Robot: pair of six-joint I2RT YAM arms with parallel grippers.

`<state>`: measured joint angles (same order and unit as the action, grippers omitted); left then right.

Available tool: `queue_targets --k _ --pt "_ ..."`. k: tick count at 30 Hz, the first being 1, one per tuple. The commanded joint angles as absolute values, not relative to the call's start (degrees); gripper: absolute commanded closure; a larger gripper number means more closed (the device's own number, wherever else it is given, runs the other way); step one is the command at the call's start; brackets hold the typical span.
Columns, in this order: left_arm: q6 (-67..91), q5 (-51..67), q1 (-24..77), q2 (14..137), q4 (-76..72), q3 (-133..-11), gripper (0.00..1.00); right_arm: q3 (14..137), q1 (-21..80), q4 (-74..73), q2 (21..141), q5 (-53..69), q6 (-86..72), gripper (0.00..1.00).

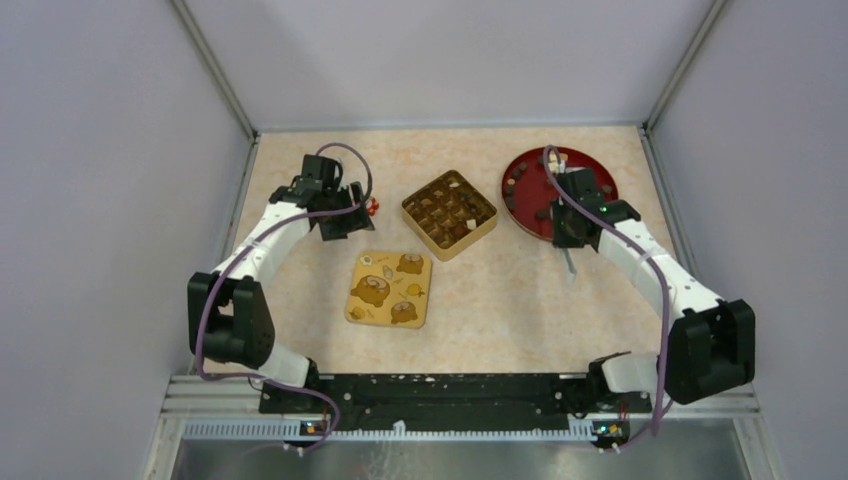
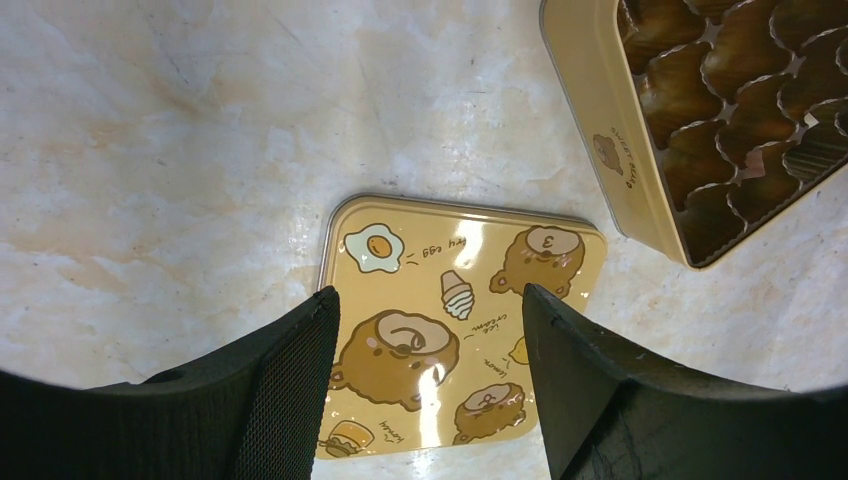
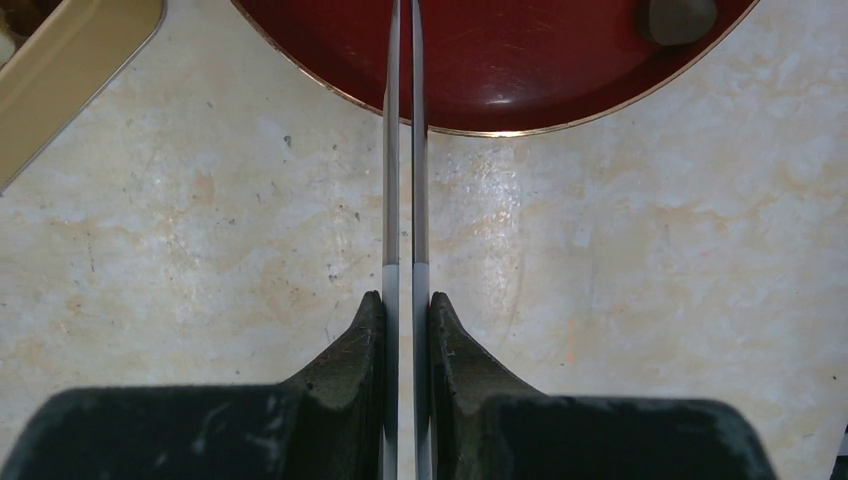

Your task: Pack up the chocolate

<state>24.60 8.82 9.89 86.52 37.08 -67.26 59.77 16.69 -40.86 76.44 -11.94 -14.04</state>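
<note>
Tiny dark chocolate lumps (image 1: 521,182) lie round the red round plate (image 1: 590,168); more sit in the cells of the open yellow tin (image 1: 410,209). One lump (image 3: 678,18) shows on the plate (image 3: 520,70) in the right wrist view. My right gripper (image 1: 566,235) (image 3: 404,300) is shut on metal tweezers (image 1: 569,262) (image 3: 404,150), which reach out over the plate, past its near rim. My left gripper (image 1: 345,220) (image 2: 430,300) is open and empty, hanging above the table left of the tin, with the lid below it.
The square yellow lid (image 1: 390,288) (image 2: 465,310) with bear pictures lies flat in front of the tin (image 2: 600,130). A small red-and-white wrapped sweet (image 1: 372,207) lies by my left gripper. The tin's corner (image 3: 70,70) shows left of the tweezers. Walls enclose the table.
</note>
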Motion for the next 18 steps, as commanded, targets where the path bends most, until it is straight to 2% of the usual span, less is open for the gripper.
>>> queue_targets --k 1,7,18 --pt "23.38 7.49 9.67 85.1 36.34 -67.93 0.28 61.28 16.0 -40.31 72.16 -12.59 -13.8 0.93" --pt "24.03 8.95 9.67 85.68 36.04 -68.37 0.28 58.87 15.97 -39.92 71.16 -10.85 -13.86 0.7" --pt "24.35 8.61 9.67 85.07 36.28 -67.96 0.28 59.09 16.01 -37.5 74.95 -10.02 -12.95 0.64"
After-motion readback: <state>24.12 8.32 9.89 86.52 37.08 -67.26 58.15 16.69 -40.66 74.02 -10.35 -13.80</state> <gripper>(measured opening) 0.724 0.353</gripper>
